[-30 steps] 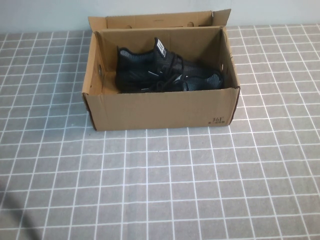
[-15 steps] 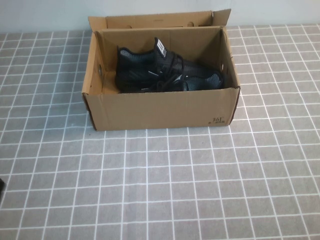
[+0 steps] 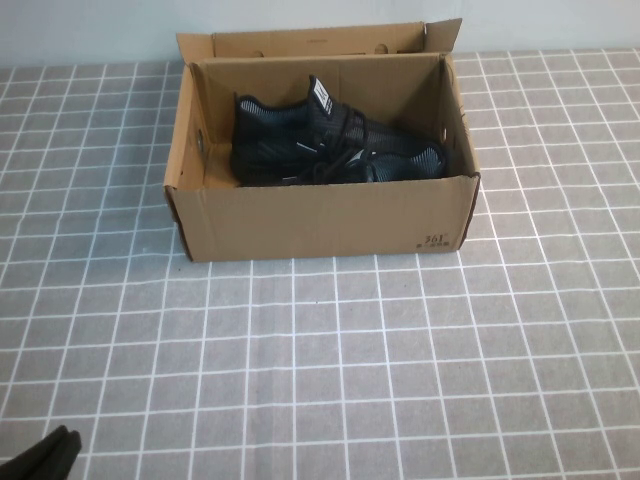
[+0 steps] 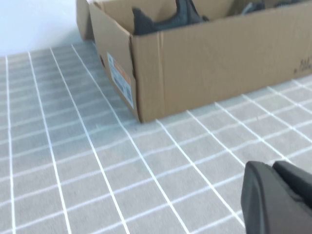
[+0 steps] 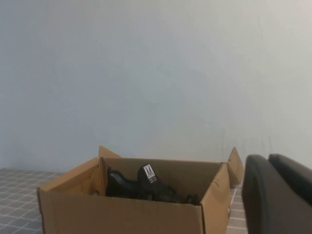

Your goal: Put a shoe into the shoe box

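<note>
The grey worktop (image 3: 330, 370) with its white grid is carrying the shoe box (image 3: 320, 215), which is standing open with its lid flap up behind. A small black "361" print (image 3: 436, 240) is showing on the front wall. The shoe (image 3: 335, 148) is lying inside, its white tongue label (image 3: 321, 97) facing up. The left hand (image 3: 42, 460) is sitting closed and empty at the near left edge; the right hand (image 5: 278, 195) is sitting closed and empty too, well apart from the box.
</note>
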`<state>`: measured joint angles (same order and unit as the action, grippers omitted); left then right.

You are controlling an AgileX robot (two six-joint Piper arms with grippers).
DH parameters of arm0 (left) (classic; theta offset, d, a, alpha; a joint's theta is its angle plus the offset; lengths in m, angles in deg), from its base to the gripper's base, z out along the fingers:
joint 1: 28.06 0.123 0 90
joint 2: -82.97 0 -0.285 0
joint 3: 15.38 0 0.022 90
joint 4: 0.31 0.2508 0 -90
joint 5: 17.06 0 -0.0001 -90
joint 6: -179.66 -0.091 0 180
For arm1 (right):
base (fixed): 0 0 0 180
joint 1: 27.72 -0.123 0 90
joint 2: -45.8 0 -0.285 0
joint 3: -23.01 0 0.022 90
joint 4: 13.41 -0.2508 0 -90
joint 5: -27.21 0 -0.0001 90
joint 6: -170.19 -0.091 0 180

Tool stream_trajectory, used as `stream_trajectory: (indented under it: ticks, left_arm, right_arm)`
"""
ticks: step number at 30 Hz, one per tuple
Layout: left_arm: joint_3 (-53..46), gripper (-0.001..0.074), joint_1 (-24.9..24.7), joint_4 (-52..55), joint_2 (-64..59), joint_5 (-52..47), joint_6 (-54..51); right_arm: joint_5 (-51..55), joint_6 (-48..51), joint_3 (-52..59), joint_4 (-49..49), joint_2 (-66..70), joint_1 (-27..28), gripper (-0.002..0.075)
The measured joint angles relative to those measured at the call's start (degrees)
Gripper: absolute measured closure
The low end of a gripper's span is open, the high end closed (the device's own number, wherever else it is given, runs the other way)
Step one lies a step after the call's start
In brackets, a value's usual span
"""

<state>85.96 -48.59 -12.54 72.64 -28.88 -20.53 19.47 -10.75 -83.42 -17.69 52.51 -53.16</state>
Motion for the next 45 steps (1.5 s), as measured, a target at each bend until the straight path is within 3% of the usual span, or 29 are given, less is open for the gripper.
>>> stream_trajectory:
  ticks: [21, 33, 45]
  left_arm:
    - [0.0, 0.0736, 0.0, 0.0, 0.0, -1.4, 0.0]
    - [0.0, 0.0736, 0.0, 0.0, 0.0, -1.5, 0.0]
    - [0.0, 0.0736, 0.0, 0.0, 0.0, -1.5, 0.0]
  right_arm:
    - [4.2, 0.0, 1.7, 0.0, 0.1, 0.1, 0.0742]
    - [17.5, -0.2, 1.7, -4.4, 0.1, 20.8, 0.0742]
    - [19.3, 3.7, 1.9, -5.3, 0.1, 22.9, 0.0742]
